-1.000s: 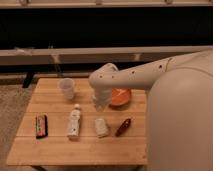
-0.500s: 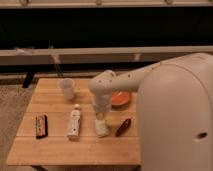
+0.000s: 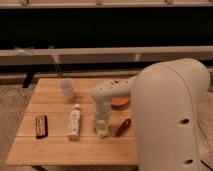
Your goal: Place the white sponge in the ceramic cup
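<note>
Progress report: honestly, barely started. The white sponge (image 3: 103, 133) is sitting on the bench (image 3: 55, 149), between the white bottle (image 3: 74, 123) and a small dark red thing (image 3: 123, 127), and nothing's in the ceramic cup (image 3: 66, 88) as far as I can see. The cup is well apart from it, up at the back left. My hand (image 3: 101, 121) is right down on top of the sponge, pointing straight at the bench, but I can't tell from here if it has actually clamped on or is just resting over it. So what's left is basically everything: confirm the grab, lift, carry it over past the bottle, then drop it in the cup.

Compared to a second ago, the arm has swung away from the orange bowl (image 3: 120, 102) and come down onto the sponge. Everything else hasn't budged.
</note>
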`<state>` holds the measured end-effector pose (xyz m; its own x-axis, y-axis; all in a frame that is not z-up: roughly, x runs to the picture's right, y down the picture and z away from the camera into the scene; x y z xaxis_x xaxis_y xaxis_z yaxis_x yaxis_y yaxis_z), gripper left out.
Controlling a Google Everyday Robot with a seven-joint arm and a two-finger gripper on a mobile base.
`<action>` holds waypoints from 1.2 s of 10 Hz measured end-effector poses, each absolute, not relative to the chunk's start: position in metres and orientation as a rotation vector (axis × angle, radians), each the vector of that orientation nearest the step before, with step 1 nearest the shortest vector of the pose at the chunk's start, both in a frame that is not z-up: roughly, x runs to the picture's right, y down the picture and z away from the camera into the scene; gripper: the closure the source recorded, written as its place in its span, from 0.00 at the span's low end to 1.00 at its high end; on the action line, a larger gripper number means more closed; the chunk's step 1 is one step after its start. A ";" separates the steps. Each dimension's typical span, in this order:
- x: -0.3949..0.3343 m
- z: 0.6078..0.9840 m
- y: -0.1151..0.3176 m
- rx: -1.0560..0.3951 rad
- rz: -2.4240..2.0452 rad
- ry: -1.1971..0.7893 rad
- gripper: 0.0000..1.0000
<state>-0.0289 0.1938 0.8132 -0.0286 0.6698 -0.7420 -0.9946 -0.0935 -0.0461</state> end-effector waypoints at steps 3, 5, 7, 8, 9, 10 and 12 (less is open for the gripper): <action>-0.022 0.804 0.185 -0.723 1.528 0.581 0.20; -0.019 0.810 0.189 -0.718 1.517 0.592 0.20; -0.017 0.820 0.195 -0.707 1.499 0.614 0.20; -0.016 0.826 0.198 -0.700 1.493 0.626 0.20; -0.014 0.830 0.199 -0.692 1.490 0.637 0.20; -0.012 0.837 0.202 -0.678 1.486 0.652 0.21; -0.009 0.846 0.208 -0.660 1.478 0.687 0.38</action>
<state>-0.0093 0.2078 0.8456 -0.0199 0.6518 -0.7581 -0.9998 -0.0056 0.0214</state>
